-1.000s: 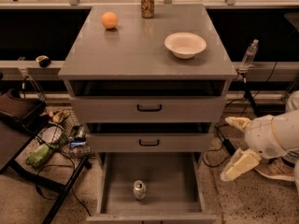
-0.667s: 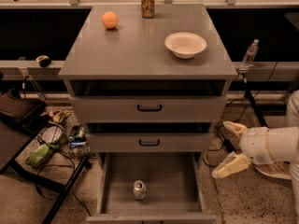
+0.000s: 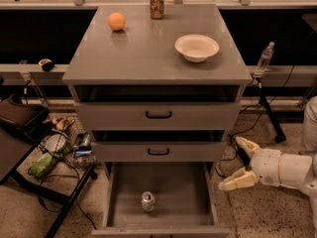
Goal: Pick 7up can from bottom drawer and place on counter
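Floor (image 3: 267, 217): speckled, with cables and clutter at left and open room at right. Counter (image 3: 148, 58): smooth, flat grey rectangle with square edges. On it we list an orange (image 3: 117, 21) and a brown can (image 3: 157, 3) toward the back, and a round white bowl (image 3: 196, 47) at right. Upper drawers (image 3: 158, 115): two, with black handles. Bottom drawer (image 3: 178, 182): wide shallow grey tray, pulled out. 7up can (image 3: 147, 201): upright, silver top, near the drawer's front wall, with room all round. Gripper (image 3: 241, 163): white, low, right of the cabinet and outside the drawer. We see its fingers spread, grasping nothing.
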